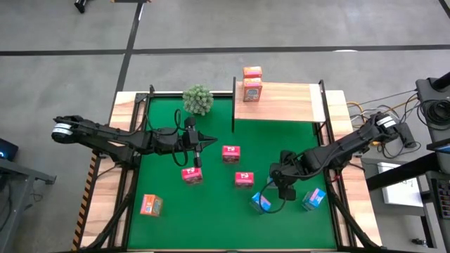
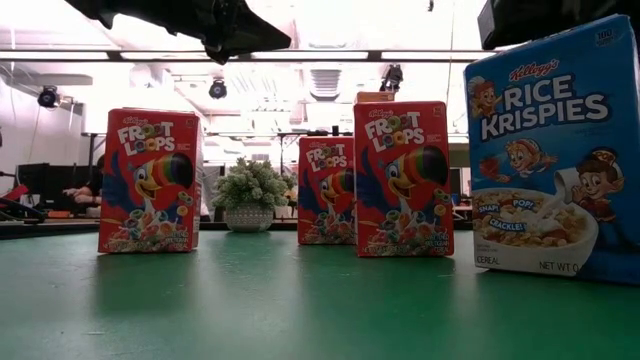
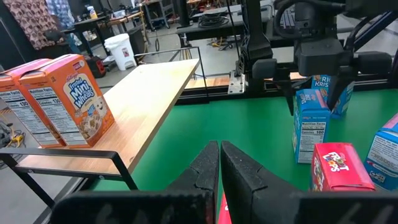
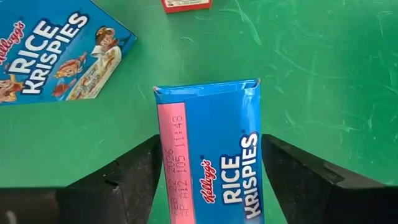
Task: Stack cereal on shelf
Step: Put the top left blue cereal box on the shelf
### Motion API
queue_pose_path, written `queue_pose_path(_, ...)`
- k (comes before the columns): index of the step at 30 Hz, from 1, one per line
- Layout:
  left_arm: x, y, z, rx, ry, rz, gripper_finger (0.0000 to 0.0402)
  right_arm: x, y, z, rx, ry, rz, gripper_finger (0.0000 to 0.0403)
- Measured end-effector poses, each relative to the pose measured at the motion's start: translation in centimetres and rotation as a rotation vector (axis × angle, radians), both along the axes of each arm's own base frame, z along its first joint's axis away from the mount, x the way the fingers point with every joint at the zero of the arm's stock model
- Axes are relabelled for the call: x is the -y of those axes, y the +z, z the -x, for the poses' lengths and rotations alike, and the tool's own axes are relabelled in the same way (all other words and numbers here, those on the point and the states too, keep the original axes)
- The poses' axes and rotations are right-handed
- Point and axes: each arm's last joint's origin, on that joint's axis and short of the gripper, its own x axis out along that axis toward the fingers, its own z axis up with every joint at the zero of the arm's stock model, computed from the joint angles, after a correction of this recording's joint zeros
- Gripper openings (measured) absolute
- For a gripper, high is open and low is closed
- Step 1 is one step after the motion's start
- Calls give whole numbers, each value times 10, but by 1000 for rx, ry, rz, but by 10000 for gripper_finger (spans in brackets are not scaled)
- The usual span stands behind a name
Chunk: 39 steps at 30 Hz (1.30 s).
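right arm: reaches in from the table's right edge, wrist bent down over the green mat (image 1: 211, 218)
right gripper (image 1: 281, 184): jaws spread wide, one dark finger (image 4: 134, 171) on each side of an upright blue Rice Krispies box (image 4: 214, 158); cannot tell if the pads are pressing it yet
blue boxes: the straddled one sits between the fingers; a second blue box (image 4: 59, 53) stands upright just beside it; another blue box (image 1: 313, 199) stands near, on the side toward the table's right edge
left arm: stretched in from the left edge, fairly high over the mat
left gripper (image 3: 219, 168): fingers closed together, holding nothing
red boxes: three Froot Loops boxes upright on the mat; red box A (image 1: 192, 175) just below the left gripper, red box B (image 1: 230, 152) just ahead of it, red box C (image 1: 244, 179) between the two grippers
shelf (image 1: 288, 102): far side of the mat, beyond the right gripper; two orange boxes (image 1: 252, 83) at its left end, rest of the board bare
third orange box (image 1: 150, 204): near front-left corner, well apart from both grippers
plant (image 1: 198, 99): just beyond the left gripper, next to the shelf's left posts
open room: bare mat at front centre and between the red boxes and the shelf edge
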Motion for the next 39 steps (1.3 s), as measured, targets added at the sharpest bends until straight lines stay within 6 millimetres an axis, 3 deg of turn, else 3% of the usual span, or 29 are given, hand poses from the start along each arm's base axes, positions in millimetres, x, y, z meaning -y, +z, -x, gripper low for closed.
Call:
queue_pose_path(21, 0, 0, 0, -4, -5, -26, 0, 1, 16, 2, 49, 4, -18, 171)
queue_pose_path(32, 0, 1, 0, 2, -5, -29, 0, 2, 73, 2, 68, 5, -15, 145)
queue_pose_path(39, 0, 1, 0, -2, -8, -46, 0, 21, 121, 0, 141, 52, 9, 144)
